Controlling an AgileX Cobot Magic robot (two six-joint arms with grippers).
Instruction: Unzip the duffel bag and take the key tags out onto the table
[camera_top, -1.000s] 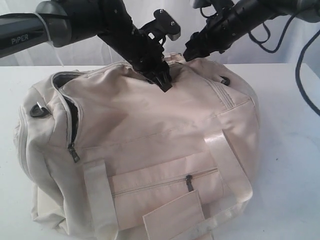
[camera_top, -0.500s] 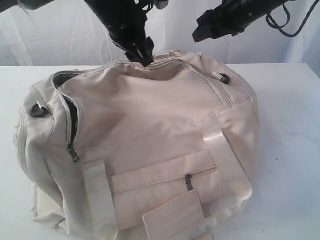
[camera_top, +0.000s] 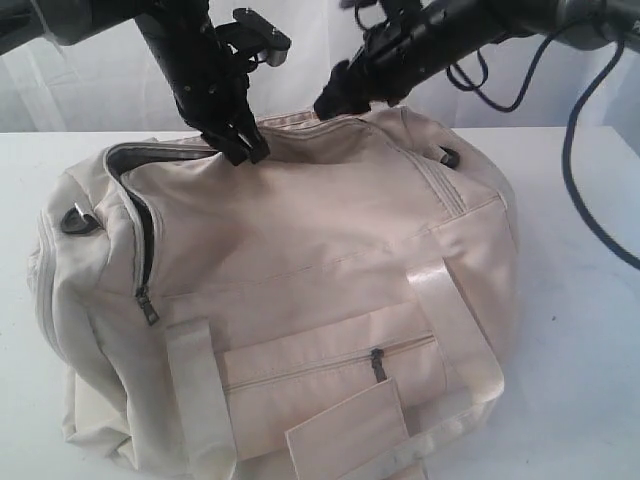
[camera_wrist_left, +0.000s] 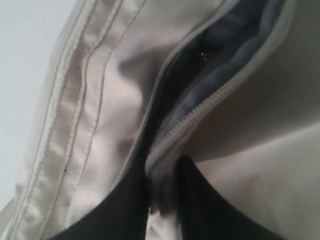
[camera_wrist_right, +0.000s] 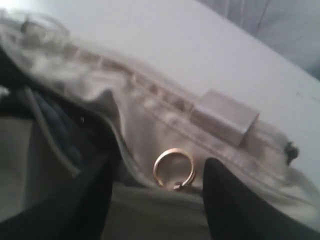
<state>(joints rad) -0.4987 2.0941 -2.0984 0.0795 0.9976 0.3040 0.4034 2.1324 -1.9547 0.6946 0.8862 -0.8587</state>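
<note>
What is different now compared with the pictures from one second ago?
The left gripper slid left along the top zip of the duffel bag, and the grey-lined opening grew longer. The right gripper rose, then came down leftwards. The bag and front pocket stayed put.

backdrop: white curtain (camera_top: 60, 95) | hangs in soft vertical folds | spans the whole rear of the scene

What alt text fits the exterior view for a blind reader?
A cream duffel bag lies on a white table, its top zip partly open showing grey lining. The left gripper pinches the zip edge; the right gripper hovers close by.
</note>
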